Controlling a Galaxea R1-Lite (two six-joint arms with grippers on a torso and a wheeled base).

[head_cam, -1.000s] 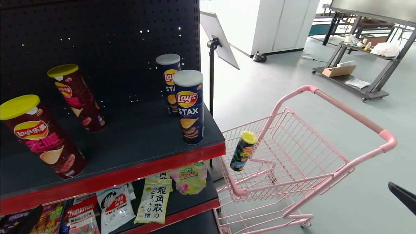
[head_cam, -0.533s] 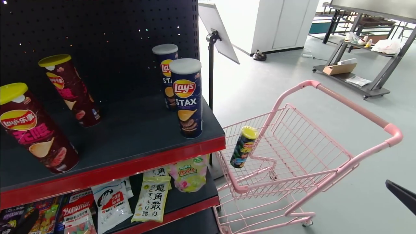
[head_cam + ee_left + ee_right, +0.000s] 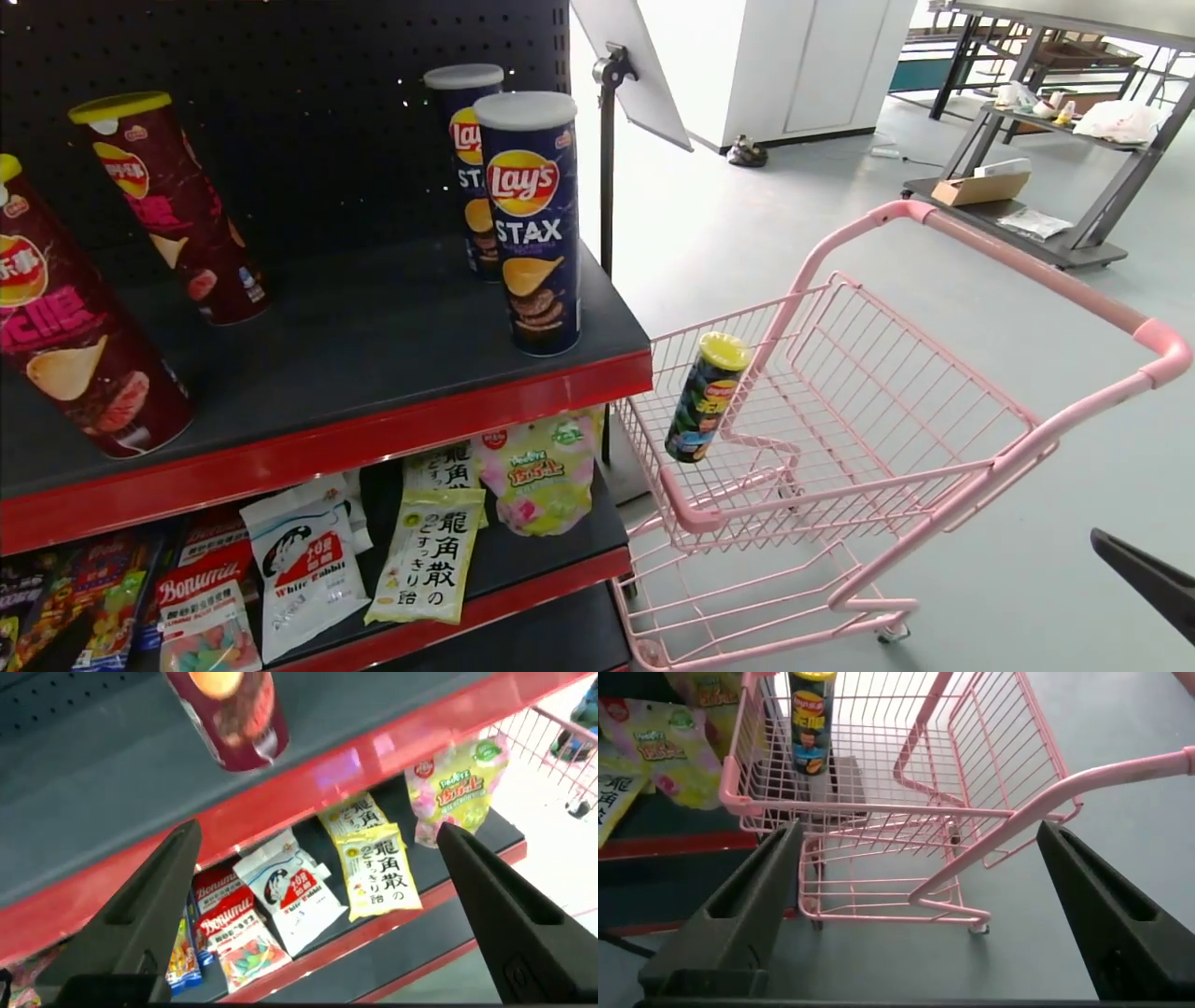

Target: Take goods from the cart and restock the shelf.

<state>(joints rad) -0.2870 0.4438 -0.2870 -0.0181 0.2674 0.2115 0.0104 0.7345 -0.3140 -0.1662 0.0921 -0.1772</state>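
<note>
A pink wire cart [image 3: 1027, 266] stands to the right of the shelf. Inside it a dark chip can with a yellow lid [image 3: 707, 397] leans against the wall nearest the shelf; the can [image 3: 812, 723] is also in the right wrist view. My right gripper [image 3: 915, 924] is open and holds nothing, well back from the cart's handle [image 3: 1083, 779]. One of its fingers [image 3: 1144, 579] pokes in at the lower right of the head view. My left gripper [image 3: 318, 924] is open and holds nothing, in front of the shelf's red edge [image 3: 355, 765]. Two dark blue cans [image 3: 529, 219] and two maroon cans [image 3: 168, 205] stand on the top board [image 3: 373, 327].
Snack bags [image 3: 429, 560] lie on the lower shelf. A stand with a white board [image 3: 607, 140] rises behind the shelf's right end. A white cabinet [image 3: 803, 65] and a metal rack [image 3: 1055, 187] stand far back. Bare grey floor [image 3: 1027, 579] surrounds the cart.
The whole head picture has shifted, with the shelf cans sliding up and left, so the camera has moved. The cart and its can keep their places.
</note>
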